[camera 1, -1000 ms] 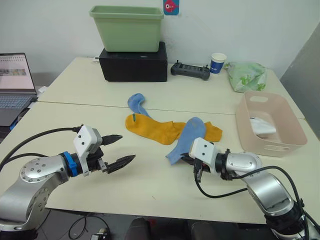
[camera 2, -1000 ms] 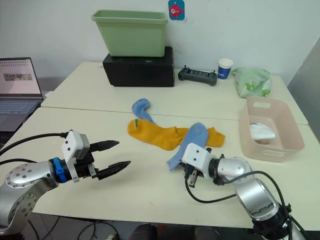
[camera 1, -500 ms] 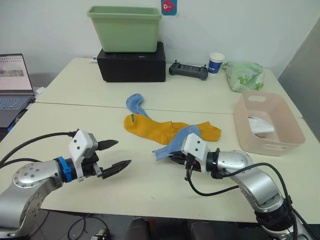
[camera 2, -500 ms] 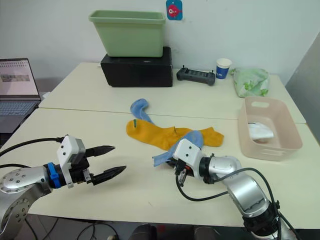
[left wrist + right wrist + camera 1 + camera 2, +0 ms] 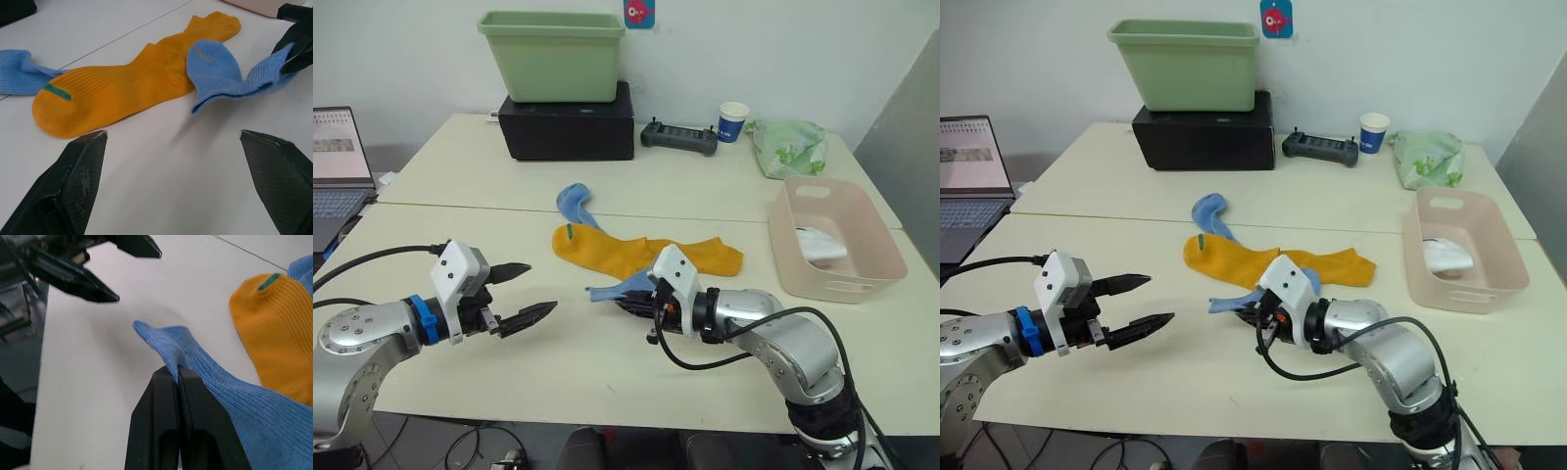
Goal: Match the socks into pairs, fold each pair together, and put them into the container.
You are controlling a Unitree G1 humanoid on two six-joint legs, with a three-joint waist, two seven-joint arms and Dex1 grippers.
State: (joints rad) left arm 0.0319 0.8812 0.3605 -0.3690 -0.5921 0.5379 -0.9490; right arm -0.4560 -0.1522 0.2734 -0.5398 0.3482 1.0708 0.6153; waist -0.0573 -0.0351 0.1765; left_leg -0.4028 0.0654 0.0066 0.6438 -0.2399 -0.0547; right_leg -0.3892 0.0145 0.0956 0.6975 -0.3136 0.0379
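Even bright indoor light, no glare. Soft shadows on bench point(image 5: 607, 372) under arms. Head views sharp; wrist views blur at near pincer fingers point(image 5: 83, 166).

light blue socks point(image 5: 623, 287), mustard-yellow socks point(image 5: 607, 253) with green mark, pale pink container point(image 5: 876, 257)

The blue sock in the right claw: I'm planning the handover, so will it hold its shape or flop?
Probably floppy: the blue sock bends and droops from the right claw pinching its edge. Likely light, since that thin pinch lifts part of it. Its ribbed knit looks grippy, so it should drag, not slide.
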